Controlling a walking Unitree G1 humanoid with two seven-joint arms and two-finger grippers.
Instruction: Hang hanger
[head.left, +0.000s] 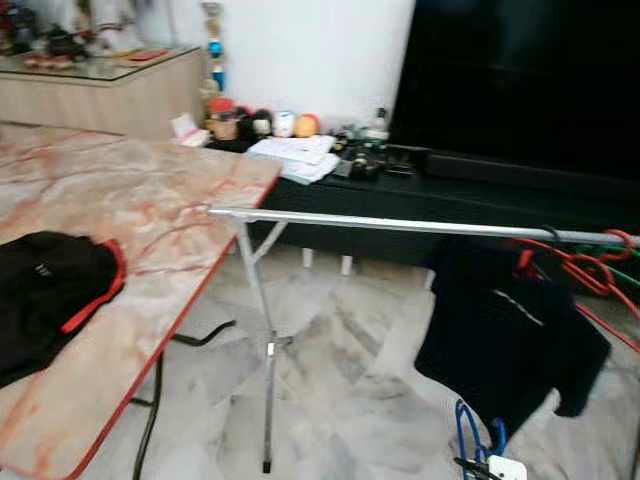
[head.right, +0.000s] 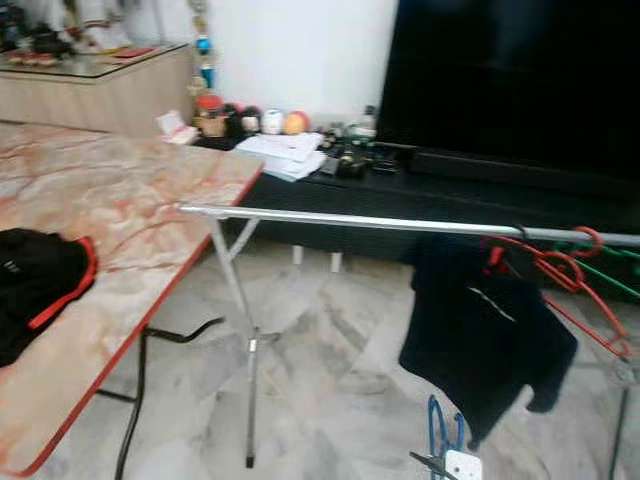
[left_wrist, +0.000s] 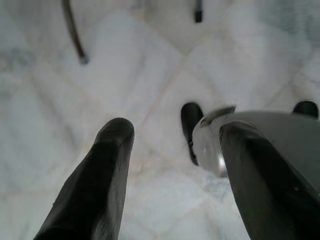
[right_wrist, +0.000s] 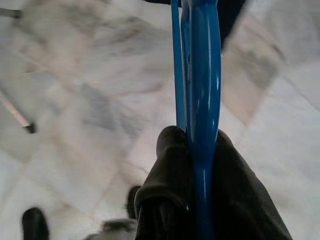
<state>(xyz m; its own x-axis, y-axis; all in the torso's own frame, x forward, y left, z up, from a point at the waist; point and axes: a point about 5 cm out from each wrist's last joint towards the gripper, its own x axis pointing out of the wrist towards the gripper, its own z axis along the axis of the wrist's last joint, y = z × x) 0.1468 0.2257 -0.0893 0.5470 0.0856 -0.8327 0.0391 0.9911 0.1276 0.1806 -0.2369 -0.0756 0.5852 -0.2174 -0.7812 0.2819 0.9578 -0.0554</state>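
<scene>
1. A pale marble-patterned floor (head.left: 350, 380) is seen, with a dark low cabinet (head.left: 450, 200) and a large black screen (head.left: 520, 80) at the far side.
2. A marble-topped table (head.left: 130, 230) with a red edge is set at the left, and a black garment with red trim (head.left: 50, 290) is laid on it.
3. A silver rail (head.left: 400, 224) on a folding stand is stretched from the table's edge to the right.
4. A dark shirt (head.left: 505, 340) is hung from the rail at the right, beside red hangers (head.left: 575, 265) and a green one.
5. The blue hanger (right_wrist: 202, 90) is clamped between the fingers of the right gripper (right_wrist: 200, 150), low at the near right, below the rail and near the shirt.
6. The fingers of the left gripper (left_wrist: 172, 145) are held apart above the floor, with nothing between them.
</scene>
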